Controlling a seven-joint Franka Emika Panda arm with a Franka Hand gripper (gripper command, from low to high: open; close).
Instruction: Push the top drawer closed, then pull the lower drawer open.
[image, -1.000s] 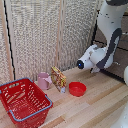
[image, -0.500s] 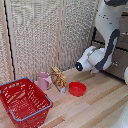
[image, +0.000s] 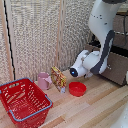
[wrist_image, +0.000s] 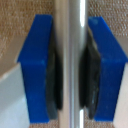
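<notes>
Woven beige screens back a light wooden floor (image: 95, 107). At the exterior view's right stands the dark brown cabinet, where the white arm (image: 102, 30) bends down and reaches in against the drawer fronts; the gripper itself is hidden there behind the arm's body. The wrist view shows the gripper (wrist_image: 70, 67) with blue fingers (wrist_image: 37, 70) and dark pads clamped on either side of a silver bar handle (wrist_image: 70, 30), touching it. Which drawer that handle belongs to cannot be told. The lower drawer (image: 119, 67) shows its brown front just beside the arm. Well away from the gripper sit a red bowl (image: 77, 89), a snack bag (image: 58, 78), a pink mug (image: 43, 80) and a red basket (image: 22, 100).
</notes>
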